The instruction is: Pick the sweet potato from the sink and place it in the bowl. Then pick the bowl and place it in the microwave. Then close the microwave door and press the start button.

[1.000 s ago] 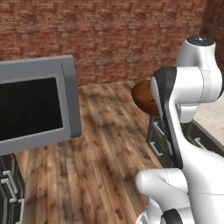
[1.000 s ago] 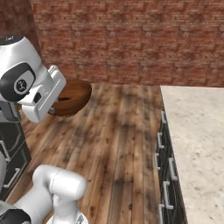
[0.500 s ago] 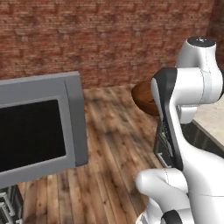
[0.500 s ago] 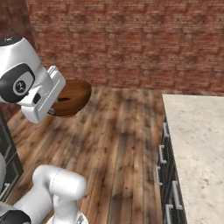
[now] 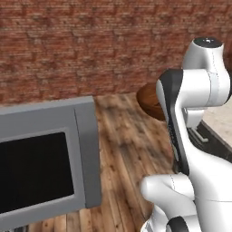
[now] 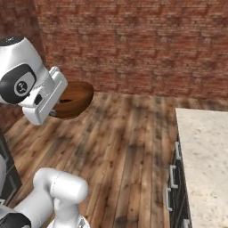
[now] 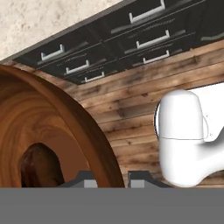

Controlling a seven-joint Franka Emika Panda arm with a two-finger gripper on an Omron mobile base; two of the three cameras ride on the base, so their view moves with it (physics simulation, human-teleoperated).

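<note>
I have the wide, glossy reddish-brown wooden bowl (image 6: 73, 99) held up in the air over the plank floor (image 6: 120, 147), my jaws narrowed onto its rim (image 7: 94, 140), one fingertip on each side of the wall. The dark brown sweet potato (image 7: 37, 164) lies inside it. The silver-grey microwave door (image 5: 45, 158) with its dark window stands to the left.

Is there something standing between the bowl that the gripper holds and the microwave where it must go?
The bowl, with the sweet potato inside, hangs in the gripper above the wooden floor. The microwave door stands at the left of the left base view. Nothing visible stands between them.
</note>
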